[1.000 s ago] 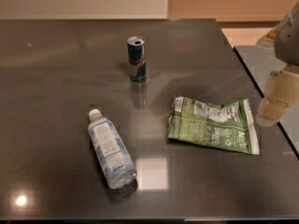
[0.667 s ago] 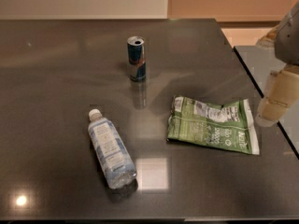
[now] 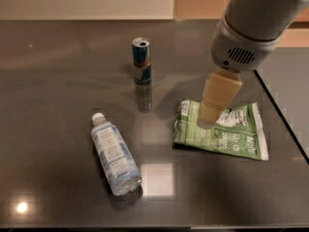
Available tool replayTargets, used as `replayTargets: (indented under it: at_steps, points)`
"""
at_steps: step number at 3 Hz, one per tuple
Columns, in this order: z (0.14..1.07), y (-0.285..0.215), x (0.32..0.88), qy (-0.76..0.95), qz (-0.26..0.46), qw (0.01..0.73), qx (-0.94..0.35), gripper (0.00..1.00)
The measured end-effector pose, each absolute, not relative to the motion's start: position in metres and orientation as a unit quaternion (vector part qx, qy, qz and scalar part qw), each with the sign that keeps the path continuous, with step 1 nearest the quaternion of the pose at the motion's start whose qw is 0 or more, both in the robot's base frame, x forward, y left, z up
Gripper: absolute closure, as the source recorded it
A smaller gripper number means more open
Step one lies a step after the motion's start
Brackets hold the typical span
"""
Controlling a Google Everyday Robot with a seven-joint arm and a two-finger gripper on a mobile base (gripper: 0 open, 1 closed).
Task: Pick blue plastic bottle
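Observation:
The blue plastic bottle (image 3: 114, 153) lies on its side on the dark table (image 3: 53, 81), front left, white cap pointing to the back left, pale blue-and-white label up. My gripper (image 3: 211, 111) hangs from the grey arm at the upper right, over the left part of a green snack bag (image 3: 227, 134). It is well to the right of the bottle and holds nothing that I can see.
A blue-and-silver drink can (image 3: 142, 60) stands upright at the back middle. The green snack bag lies flat to the right of the bottle. The table's right edge (image 3: 282, 115) runs diagonally just beyond the bag.
The arm has swung in from the right edge toward the left and now hangs over the green bag. The bottle, can and bag have not moved.

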State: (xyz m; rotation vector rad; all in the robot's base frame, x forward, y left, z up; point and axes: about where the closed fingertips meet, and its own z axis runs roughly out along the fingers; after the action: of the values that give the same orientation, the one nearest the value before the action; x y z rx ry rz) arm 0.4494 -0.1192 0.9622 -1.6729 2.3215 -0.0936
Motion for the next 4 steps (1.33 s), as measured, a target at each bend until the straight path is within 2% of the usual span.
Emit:
replayTargets:
  at_steps: [2, 4]
  points:
    - [0.928, -0.037, 0.443, 0.846, -0.011, 0.106, -0.523, 0.0]
    - [0.9, 0.021, 0.426, 0.884, -0.015, 0.09, -0.459, 0.0]
